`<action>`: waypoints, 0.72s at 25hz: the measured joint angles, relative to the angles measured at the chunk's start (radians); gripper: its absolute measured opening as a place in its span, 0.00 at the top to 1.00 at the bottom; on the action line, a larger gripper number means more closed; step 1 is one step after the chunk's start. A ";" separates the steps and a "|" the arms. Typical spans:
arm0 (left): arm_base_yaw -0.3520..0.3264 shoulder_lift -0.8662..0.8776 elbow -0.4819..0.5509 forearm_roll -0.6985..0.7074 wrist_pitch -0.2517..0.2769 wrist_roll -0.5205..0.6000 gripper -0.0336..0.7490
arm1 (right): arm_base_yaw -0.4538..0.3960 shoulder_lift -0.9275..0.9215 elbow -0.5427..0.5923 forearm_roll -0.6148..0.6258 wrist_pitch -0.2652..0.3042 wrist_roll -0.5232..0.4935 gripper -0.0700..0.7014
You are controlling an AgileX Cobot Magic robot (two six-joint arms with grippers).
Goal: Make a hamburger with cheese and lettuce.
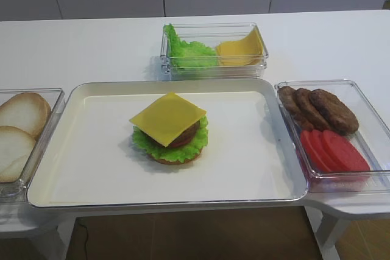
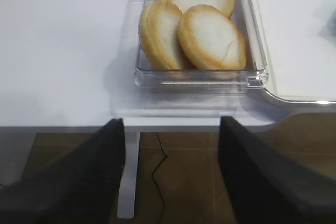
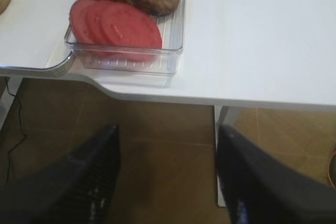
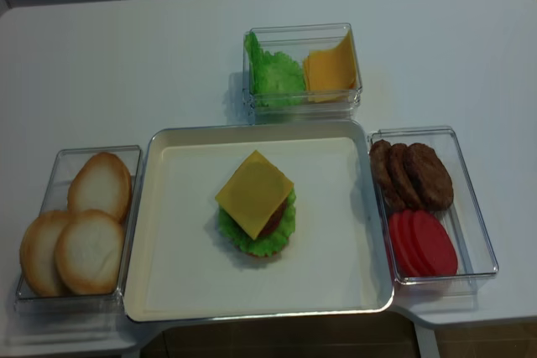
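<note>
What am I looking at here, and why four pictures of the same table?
It is a two-armed robot building a toy hamburger. Two pictures look down from cameras above the table. The other two come from cameras on the robot's wrists: the dark shapes at the bottom are the left pincer and the right pincer, both open, holding nothing, hanging off the table's front edge. On the big white tray stands the hamburger with a yellow cheese slice on top and lettuce frilling out beneath. Clear boxes around it hold buns, brown patties, tomato slices, and spare leaves and cheese.
</note>
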 joint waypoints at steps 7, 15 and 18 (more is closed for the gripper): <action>0.000 0.000 0.000 0.000 0.000 0.000 0.42 | 0.000 0.000 0.044 -0.013 -0.104 0.000 0.32; 0.000 0.000 0.000 0.000 0.000 0.000 0.42 | 0.000 0.000 0.046 -0.013 -0.108 0.000 0.33; 0.000 0.000 0.000 0.000 0.000 0.000 0.42 | -0.008 0.000 0.046 -0.013 -0.108 0.000 0.36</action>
